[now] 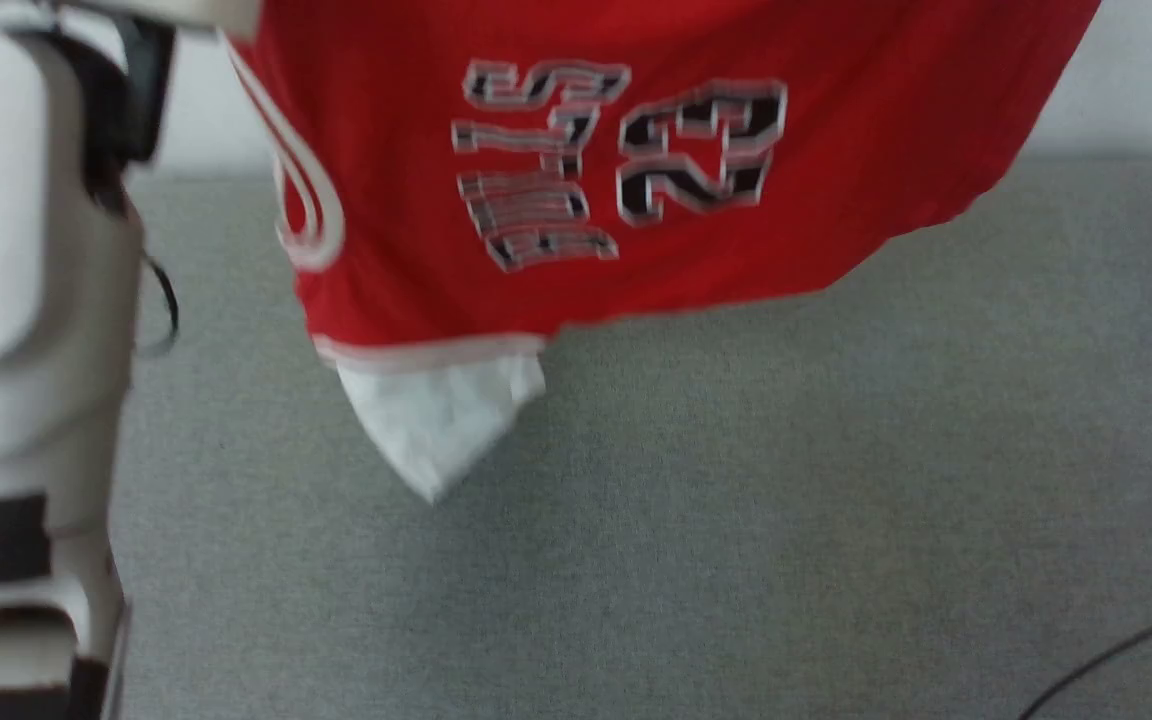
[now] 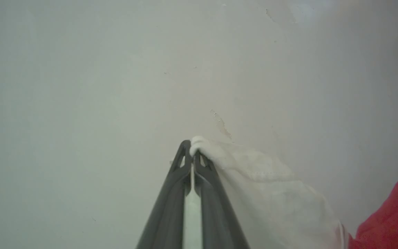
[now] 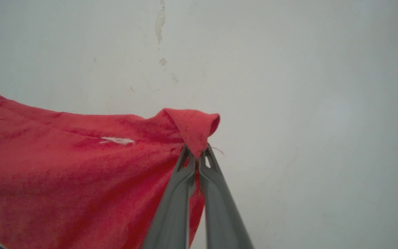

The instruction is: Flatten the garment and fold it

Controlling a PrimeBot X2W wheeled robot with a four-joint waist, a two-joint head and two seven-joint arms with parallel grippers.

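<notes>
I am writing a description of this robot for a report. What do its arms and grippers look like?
The left arm is a rounded, pale white shell with black square patches and a thin dark cable looping beside it. The left gripper and right gripper each have two long, dark grey fingers that taper to tips with small cut-out slots.

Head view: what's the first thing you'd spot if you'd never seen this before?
The big red jersey, held up in the air across the top of the head view, with black white-edged lettering showing and one white sleeve dangling over the grey carpet. In the wrist views, the left fingers are pinched shut on white sleeve cloth, and the right fingers on a red edge.
</notes>
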